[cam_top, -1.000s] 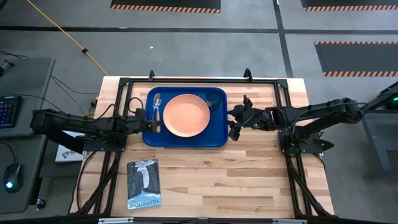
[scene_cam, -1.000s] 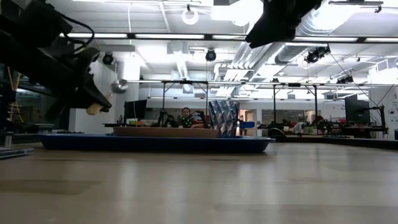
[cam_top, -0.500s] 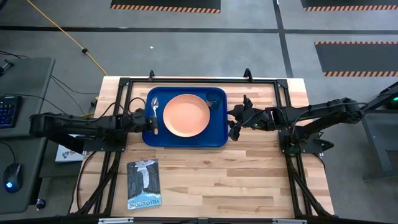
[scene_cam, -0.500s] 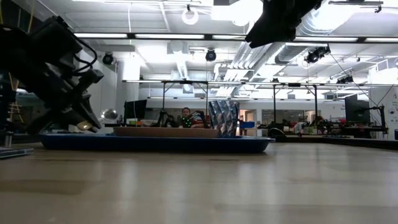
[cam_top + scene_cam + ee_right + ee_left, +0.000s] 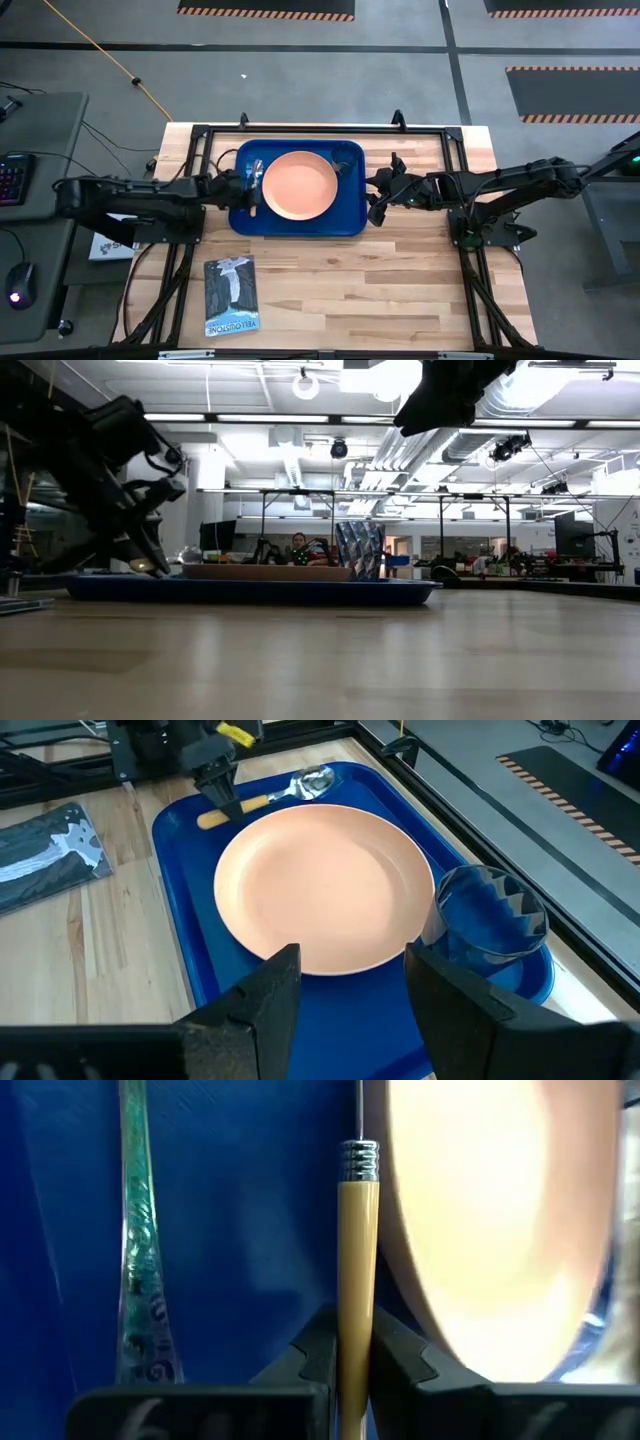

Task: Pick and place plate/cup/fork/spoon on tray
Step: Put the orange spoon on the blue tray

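Observation:
The blue tray lies at the table's far middle. The peach plate rests flat on it, and the dark see-through cup stands upright at its far right corner. The blue-handled fork lies flat along the tray's left side. My left gripper is low over the tray between the fork and the plate, shut on the orange-handled spoon. My right gripper is open and empty, just off the tray's right edge. My left gripper pinches the spoon's yellow-orange handle between its two fingers, which lie across it, about midway along the handle. The fingers slant down from the table's left. The spoon lies about level, low over the tray floor, bowl toward the far edge; whether it touches the tray I cannot tell.
A dark booklet lies on the wood near the front left. Black frame rails run along the table's far edge and sides. Bare wood stretches in front of the tray and to its right. A person sits far behind the table.
My left gripper has gone down over the tray's left part, carrying the spoon. The spoon has dropped from well above the tray to just over its floor beside the plate. The gripper has stayed shut.

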`<state>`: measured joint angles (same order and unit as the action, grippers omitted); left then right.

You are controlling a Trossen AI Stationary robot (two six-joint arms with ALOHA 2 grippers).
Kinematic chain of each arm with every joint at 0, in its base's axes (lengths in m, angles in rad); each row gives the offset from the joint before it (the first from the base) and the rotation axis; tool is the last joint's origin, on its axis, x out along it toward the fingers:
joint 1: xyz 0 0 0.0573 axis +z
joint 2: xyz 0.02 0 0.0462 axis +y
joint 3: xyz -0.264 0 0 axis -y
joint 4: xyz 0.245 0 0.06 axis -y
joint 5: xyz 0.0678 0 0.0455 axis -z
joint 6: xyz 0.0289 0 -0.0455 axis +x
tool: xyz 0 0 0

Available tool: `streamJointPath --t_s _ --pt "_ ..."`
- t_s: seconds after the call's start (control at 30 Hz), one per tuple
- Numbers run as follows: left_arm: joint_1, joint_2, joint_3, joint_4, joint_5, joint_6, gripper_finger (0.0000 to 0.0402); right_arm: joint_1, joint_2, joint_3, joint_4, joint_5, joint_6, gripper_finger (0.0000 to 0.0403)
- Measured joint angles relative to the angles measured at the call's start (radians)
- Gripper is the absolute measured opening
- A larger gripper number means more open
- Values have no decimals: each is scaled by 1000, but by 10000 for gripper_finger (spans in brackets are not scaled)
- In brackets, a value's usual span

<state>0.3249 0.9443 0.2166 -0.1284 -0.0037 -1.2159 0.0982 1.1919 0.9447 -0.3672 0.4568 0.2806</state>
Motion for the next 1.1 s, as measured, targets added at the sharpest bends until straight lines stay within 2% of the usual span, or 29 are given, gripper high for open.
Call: streamJointPath --t_s 0.13,0.43,1.1 --pt "17 101 26 -38 15 25 21 0 0 0 0 0 4 173" --pt "43 219 33 120 22 42 35 0 0 0 0 0 9 172" --pt "42 230 30 162 -6 121 48 0 0 0 -1 0 25 172"
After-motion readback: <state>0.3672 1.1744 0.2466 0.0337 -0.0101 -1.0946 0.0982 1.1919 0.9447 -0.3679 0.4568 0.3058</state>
